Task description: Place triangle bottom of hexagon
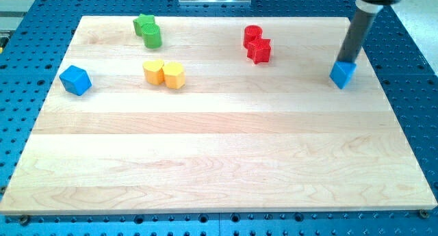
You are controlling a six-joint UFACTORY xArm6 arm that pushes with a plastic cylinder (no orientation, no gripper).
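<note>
A blue triangle block (343,74) lies near the board's right edge, toward the view's top. My tip (348,61) stands right at its upper side, touching or nearly touching it. A yellow hexagon block (174,75) lies left of the middle, with a yellow heart-shaped block (153,71) touching its left side. The triangle is far to the right of the hexagon, at about the same height in the view.
A blue cube (75,80) sits near the left edge. A green star (144,23) and a green cylinder (152,37) touch at the top left. A red cylinder (252,35) and a red star (259,50) touch at the top middle. The wooden board (219,161) lies on a blue perforated table.
</note>
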